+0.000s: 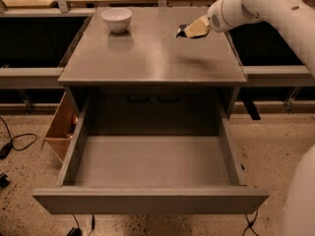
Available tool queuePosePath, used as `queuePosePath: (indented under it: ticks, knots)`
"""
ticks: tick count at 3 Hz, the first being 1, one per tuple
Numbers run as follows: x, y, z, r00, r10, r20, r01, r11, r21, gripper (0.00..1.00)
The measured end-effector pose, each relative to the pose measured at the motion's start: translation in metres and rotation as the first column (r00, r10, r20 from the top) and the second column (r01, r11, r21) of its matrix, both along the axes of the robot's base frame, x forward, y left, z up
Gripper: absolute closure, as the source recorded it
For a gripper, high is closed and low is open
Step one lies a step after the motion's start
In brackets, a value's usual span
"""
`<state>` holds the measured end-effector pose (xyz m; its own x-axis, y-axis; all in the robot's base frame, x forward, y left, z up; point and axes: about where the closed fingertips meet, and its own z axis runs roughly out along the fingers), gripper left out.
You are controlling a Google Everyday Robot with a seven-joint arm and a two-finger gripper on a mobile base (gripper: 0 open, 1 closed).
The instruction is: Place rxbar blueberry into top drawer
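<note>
My gripper [188, 30] is over the back right part of the grey cabinet top [147, 58], with its tan fingers [196, 27] pointing left. It is shut on the rxbar blueberry [181, 31], whose dark wrapper end sticks out at the fingertips; the rest of the bar is hidden. The bar hangs a little above the top, with a faint shadow below it. The top drawer [150, 198] is pulled fully open at the front, and its grey inside is bare.
A white bowl [116, 18] stands at the back left of the cabinet top. A tan wooden box [60, 129] sits on the floor left of the cabinet. Cables [15, 144] lie on the speckled floor. My white body [300, 200] shows at the lower right edge.
</note>
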<state>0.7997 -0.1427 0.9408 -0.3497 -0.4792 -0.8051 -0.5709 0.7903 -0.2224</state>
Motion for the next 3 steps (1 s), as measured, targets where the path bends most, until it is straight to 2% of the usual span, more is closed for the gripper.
queuePosePath:
  ticks: [1,2,3]
  knots:
    - [-0.056,0.002,0.019,0.9997,0.007,0.024,-0.007,1.0,0.001,1.0]
    - [-0.115,0.01,0.006,0.9991,0.043,0.004,-0.043,0.999,-0.004,1.0]
    - [-0.17,0.023,-0.049,0.99,0.119,-0.075,-0.119,0.993,0.006,1.0]
